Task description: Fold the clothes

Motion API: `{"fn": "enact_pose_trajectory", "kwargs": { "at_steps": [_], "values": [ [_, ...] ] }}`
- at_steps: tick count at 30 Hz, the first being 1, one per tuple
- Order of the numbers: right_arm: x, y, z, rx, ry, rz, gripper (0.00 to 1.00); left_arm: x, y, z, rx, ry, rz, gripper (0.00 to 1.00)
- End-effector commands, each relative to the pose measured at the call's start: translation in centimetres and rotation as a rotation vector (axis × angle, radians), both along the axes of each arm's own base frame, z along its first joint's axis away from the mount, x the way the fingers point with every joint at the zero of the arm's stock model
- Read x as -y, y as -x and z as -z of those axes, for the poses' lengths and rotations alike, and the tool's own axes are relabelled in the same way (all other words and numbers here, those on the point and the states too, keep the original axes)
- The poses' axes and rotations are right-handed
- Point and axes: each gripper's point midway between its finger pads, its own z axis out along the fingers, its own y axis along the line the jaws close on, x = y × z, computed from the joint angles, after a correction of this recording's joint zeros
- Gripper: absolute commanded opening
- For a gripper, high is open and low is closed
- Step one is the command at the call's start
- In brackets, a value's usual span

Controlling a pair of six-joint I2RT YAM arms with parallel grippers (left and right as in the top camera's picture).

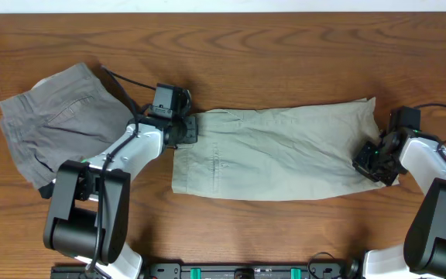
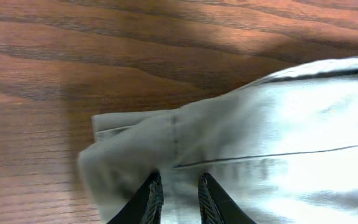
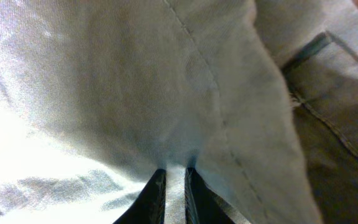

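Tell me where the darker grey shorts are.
In the overhead view, the grey shorts lie on the left, beyond the left gripper and khaki trousers.

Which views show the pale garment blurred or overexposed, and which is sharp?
Overhead: sharp and evenly lit, khaki trousers creased but clear. Left wrist: blurred, cloth washed out lower right, shadow across the wooden table. Right wrist: glare whitens the cloth at left, right side dim.

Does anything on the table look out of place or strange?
Nothing is spilled or damaged. The khaki clothes lie flat, the right gripper pinching one end and the left gripper part open above the other. Only the fabric at the two grippers is bunched; the grey shorts lie rumpled nearby.
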Motion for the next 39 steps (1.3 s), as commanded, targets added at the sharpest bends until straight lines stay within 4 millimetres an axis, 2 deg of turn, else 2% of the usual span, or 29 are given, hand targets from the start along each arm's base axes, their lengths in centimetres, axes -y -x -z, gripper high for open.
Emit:
{"fn": "enact_pose_trajectory", "kwargs": {
  "at_steps": [1, 3, 6, 7, 10, 13, 15, 17, 20, 23, 30, 34, 39],
  "values": [
    [-0.1, 6.2, 3.6, -0.235, 0.026, 0.027, 0.14, -0.3, 0.2, -0.4, -0.005, -0.004, 0.010, 0.23],
    [0.3, 5.3, 3.4, -0.205, 0.039, 0.027, 0.14, -0.2, 0.3, -1.7, 0.003, 0.002, 0.012, 0.27],
    [1.2, 3.5, 2.3, -0.150, 0.078, 0.004, 0.13, -0.5, 0.4, -4.5, 0.034, 0.007, 0.008, 0.37],
    [1.5, 2.2, 1.3, -0.105, 0.090, -0.021, 0.13, -0.9, 0.6, -5.9, 0.054, 0.011, 0.000, 0.44],
    [2.4, -0.9, -1.8, 0.003, 0.123, -0.065, 0.14, -1.9, 1.2, -8.3, 0.090, 0.019, -0.024, 0.60],
    [2.8, -4.5, -6.6, 0.151, 0.148, -0.110, 0.16, -3.6, 2.1, -10.2, 0.102, 0.019, -0.065, 0.67],
    [1.9, -6.4, -9.8, 0.262, 0.129, -0.169, 0.17, -4.7, 3.0, -10.5, 0.082, 0.015, -0.094, 0.70],
    [-0.5, -8.1, -13.4, 0.390, 0.066, -0.254, 0.17, -5.8, 4.1, -9.9, 0.023, 0.008, -0.121, 0.76],
    [-4.0, -8.8, -15.9, 0.485, -0.012, -0.362, 0.15, -6.0, 5.5, -8.4, -0.064, 0.045, -0.129, 0.80],
    [-7.4, -8.6, -16.3, 0.505, -0.073, -0.467, 0.15, -5.5, 6.2, -6.8, -0.130, 0.111, -0.122, 0.81],
    [-14.5, -7.3, -14.6, 0.451, -0.159, -0.662, 0.16, -4.3, 7.2, -3.3, -0.284, 0.201, -0.104, 0.81],
    [-17.4, -6.6, -13.1, 0.399, -0.188, -0.745, 0.16, -3.9, 8.3, -1.3, -0.383, 0.222, -0.107, 0.81],
    [-19.8, -6.2, -10.4, 0.333, -0.212, -0.809, 0.16, -2.4, 9.1, -0.7, -0.452, 0.311, -0.091, 0.81]
  ]
}}
